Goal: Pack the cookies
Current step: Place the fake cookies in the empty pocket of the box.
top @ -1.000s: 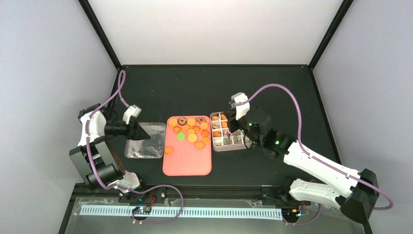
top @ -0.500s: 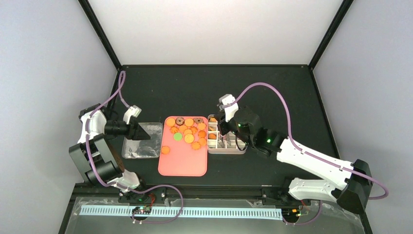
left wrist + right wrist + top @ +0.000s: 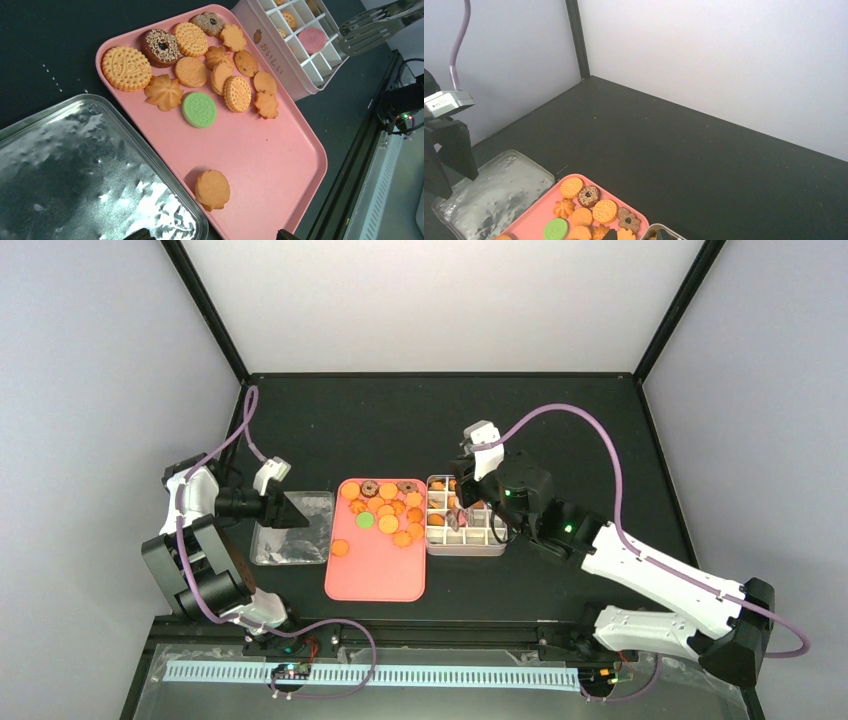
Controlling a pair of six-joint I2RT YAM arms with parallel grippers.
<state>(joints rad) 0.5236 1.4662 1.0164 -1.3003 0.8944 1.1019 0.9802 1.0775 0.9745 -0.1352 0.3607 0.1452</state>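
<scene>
Top external, cookies (image 3: 385, 510) on pink tray (image 3: 375, 575), left jaws spread, right jaws above tin (image 3: 465, 550), grip unclear.

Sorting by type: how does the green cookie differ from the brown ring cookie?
The green cookie is a solid embossed disc; the brown ring cookie has a centre hole and pale crumbs on top. On the pink tray, the green cookie lies toward the middle, the brown ring cookie near the rim. Both are round and lie flat.
</scene>
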